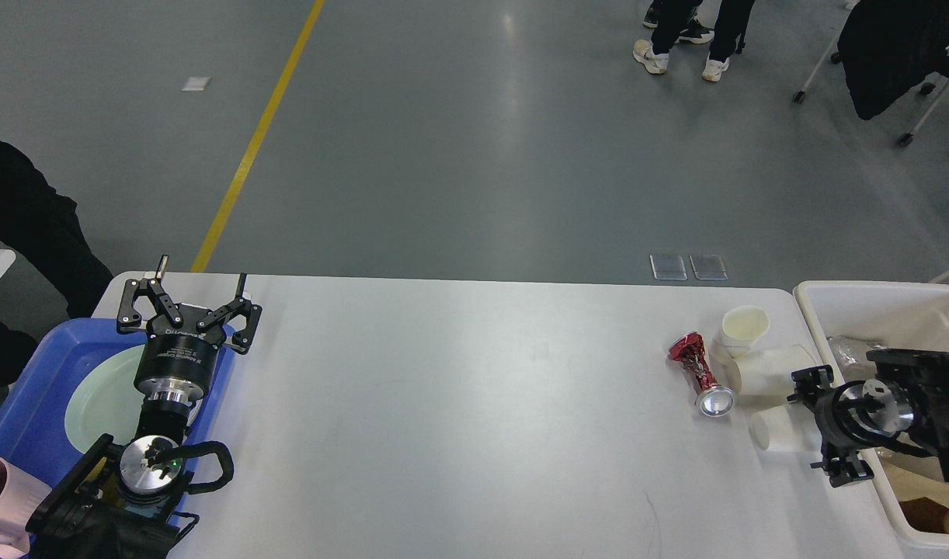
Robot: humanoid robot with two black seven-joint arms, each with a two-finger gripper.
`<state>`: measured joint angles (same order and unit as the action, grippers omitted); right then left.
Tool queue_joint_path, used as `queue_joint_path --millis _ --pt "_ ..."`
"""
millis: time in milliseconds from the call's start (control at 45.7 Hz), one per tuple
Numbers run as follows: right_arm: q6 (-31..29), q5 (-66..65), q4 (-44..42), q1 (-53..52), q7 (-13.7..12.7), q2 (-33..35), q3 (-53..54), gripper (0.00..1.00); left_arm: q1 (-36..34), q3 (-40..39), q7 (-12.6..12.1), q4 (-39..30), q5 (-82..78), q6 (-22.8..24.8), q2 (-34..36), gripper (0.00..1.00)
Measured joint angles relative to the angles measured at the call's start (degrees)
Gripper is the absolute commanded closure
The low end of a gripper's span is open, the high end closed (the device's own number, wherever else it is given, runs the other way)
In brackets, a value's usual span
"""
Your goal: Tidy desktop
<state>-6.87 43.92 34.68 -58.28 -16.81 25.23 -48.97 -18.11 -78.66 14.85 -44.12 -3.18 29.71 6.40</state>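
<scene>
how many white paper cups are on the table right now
3 white paper cups, all near the right end of the white desktop: one upright, one lying beside the crushed red can, one lying at the right claw. More may be hidden behind the arm.

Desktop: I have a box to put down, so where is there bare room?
The desktop lies bare from the left end effector across to the crushed red can. It is crowded at the right end: paper cups and the right end effector by the bin.

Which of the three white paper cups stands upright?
The farthest cup, mouth facing up, behind the crushed red can; the other two lie on their sides.
</scene>
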Motion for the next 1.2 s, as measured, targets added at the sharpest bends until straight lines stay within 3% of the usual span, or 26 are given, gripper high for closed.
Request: queue_joint_path --millis 460,744,1051,1204 --pt "5.9 -0.8 -1.1 2.2 0.1 -0.7 0.2 0.04 0.0 0.0 0.0 0.0 0.0 0.0 0.0 0.04" --pt "6.2 -0.8 -1.3 2.5 0.1 -0.8 0.3 0.41 0.0 0.0 0.0 0.0 0.0 0.0 0.0 0.04" --pt "5.6 -0.9 -0.8 2.6 0.1 -0.9 0.2 0.97 0.0 0.0 0.0 0.0 0.0 0.0 0.0 0.04" --pt "5.1 -1.1 0.4 1.7 -0.3 -0.2 -0.1 1.00 0.0 0.0 0.0 0.0 0.0 0.0 0.0 0.04"
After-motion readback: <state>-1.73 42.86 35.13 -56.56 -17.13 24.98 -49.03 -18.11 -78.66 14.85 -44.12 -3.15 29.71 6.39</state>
